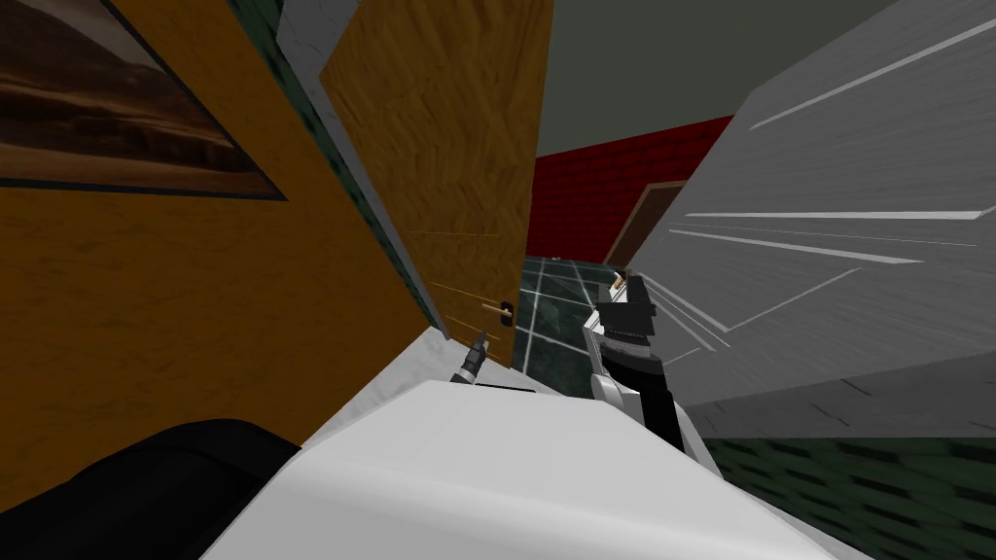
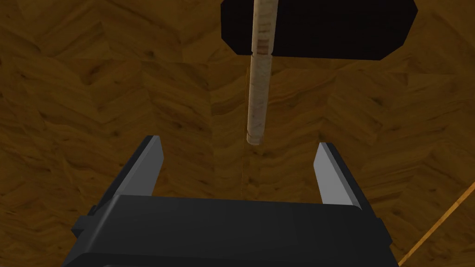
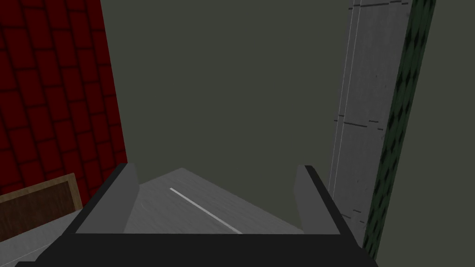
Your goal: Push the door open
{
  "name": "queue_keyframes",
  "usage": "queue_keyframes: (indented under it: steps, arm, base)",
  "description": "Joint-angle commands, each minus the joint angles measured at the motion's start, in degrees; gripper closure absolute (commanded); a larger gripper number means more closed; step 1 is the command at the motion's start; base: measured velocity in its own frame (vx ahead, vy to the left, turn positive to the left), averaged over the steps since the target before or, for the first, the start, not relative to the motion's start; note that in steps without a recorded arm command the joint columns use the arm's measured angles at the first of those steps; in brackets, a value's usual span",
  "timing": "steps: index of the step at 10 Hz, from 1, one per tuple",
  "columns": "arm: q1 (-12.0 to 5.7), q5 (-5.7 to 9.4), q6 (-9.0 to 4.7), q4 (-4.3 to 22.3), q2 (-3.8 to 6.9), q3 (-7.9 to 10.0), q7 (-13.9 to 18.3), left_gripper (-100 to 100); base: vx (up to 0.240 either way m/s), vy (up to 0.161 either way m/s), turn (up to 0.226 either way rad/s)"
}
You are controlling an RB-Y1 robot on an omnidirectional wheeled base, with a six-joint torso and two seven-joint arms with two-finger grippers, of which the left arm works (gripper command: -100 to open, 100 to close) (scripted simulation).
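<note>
Wood-grain door (image 2: 116, 92) close before left gripper (image 2: 237, 143); end of pale handle (image 2: 258, 83) between its spread fingers (image 2: 150, 162), touching neither. Right gripper (image 3: 217, 166) spread too, well apart from door.

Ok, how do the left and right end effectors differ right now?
The left end effector faces the brown wooden door; the right end effector points away from it. The left has the pale handle just ahead of its fingers; the right has nothing near. Both are open and empty.

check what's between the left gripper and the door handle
Nothing: in the left wrist view the open left gripper faces the pale handle, only bare brown door behind the gap.
</note>
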Motion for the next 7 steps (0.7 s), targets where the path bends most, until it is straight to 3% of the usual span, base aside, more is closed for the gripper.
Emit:
queue_keyframes:
  steps: [1, 3, 7]
  arm:
    - [-0.01, 0.07, 0.14, 1.3, 0.23, -0.57, 0.1, -100]
    - [-0.6, 0.09, 0.58, 1.2, -0.32, -0.13, 0.1, -100]
    - [-2.29, 0.28, 1.63, 2.4, -1.41, 0.57, 0.2, -100]
  base:
    - [0.22, 0.131, -0.04]
    - [0.122, 0.018, -0.019]
    - [0.191, -0.065, -0.027]
